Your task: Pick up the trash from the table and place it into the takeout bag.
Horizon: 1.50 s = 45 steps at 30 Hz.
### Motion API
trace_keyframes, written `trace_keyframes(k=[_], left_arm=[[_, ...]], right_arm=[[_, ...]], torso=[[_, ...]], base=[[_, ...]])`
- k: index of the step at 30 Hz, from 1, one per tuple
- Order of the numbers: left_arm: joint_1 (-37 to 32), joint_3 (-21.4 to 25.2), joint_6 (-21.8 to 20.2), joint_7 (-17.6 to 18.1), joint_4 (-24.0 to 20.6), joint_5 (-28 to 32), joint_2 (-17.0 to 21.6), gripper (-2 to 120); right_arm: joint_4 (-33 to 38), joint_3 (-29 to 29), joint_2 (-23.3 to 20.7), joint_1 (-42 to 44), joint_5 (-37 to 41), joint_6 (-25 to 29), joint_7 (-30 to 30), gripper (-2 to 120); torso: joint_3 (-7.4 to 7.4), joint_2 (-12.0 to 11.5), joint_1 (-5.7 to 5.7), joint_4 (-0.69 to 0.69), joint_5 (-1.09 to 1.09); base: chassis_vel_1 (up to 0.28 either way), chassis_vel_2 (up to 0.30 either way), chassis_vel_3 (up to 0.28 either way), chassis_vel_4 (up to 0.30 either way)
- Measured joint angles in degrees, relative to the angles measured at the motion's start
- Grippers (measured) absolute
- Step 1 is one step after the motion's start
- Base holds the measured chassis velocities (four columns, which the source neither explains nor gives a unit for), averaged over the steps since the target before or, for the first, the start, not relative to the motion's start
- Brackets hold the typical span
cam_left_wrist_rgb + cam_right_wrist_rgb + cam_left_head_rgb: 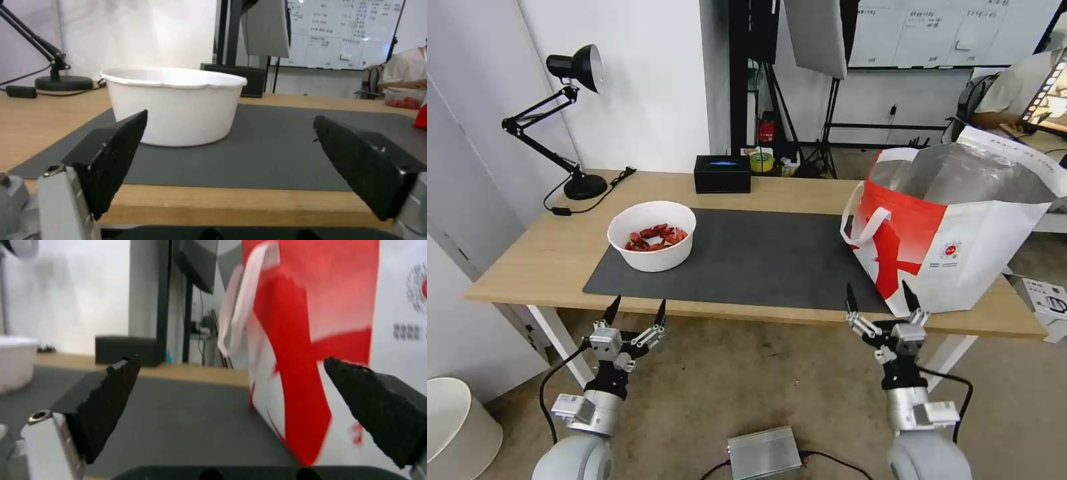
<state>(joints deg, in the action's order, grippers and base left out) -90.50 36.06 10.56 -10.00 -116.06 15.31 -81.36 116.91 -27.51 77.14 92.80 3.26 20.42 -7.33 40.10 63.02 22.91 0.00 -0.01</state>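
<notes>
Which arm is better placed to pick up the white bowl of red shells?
The left. The left hand is open at the table edge, just before the white bowl. The right hand, also open, faces the takeout bag, far from the bowl.

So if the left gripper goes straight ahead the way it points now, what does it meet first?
Most likely the white bowl, standing on the grey mat just beyond the table edge. The left gripper, jaws open, points slightly right of its centre, so contact is probable, not certain.
</notes>
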Motion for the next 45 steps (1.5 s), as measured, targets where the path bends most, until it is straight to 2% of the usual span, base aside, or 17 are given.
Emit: trace_keyframes(k=[13,29,38,45], left_arm=[[-0.4,0.3,-0.1,0.0,-0.9,0.0,0.2,100],[0.1,0.4,-1.3,0.0,-1.3,0.8,1.2,100],[2.4,-1.2,-4.3,2.6,-1.4,5.5,4.4,100],[7.2,-2.2,-9.5,6.7,-0.3,15.6,10.2,100]], right_arm=[[3.7,2.7,0.5,3.4,0.5,-5.8,-0.3,100],[3.4,2.3,-0.4,2.8,-0.1,-6.2,-0.5,100],[3.3,2.3,-0.4,2.8,-0.2,-6.1,-0.6,100],[3.3,2.3,-0.4,2.7,-0.2,-6.1,-0.6,100]], torso=[[0.00,0.0,0.00,0.00,0.01],[0.00,0.0,0.01,0.00,0.01],[0.00,0.0,0.01,0.00,0.01],[0.00,0.0,0.01,0.00,0.01]], base=[[0.000,0.000,0.000,0.000],[0.000,0.000,0.000,0.000],[0.000,0.000,0.000,0.000],[0.000,0.000,0.000,0.000]])
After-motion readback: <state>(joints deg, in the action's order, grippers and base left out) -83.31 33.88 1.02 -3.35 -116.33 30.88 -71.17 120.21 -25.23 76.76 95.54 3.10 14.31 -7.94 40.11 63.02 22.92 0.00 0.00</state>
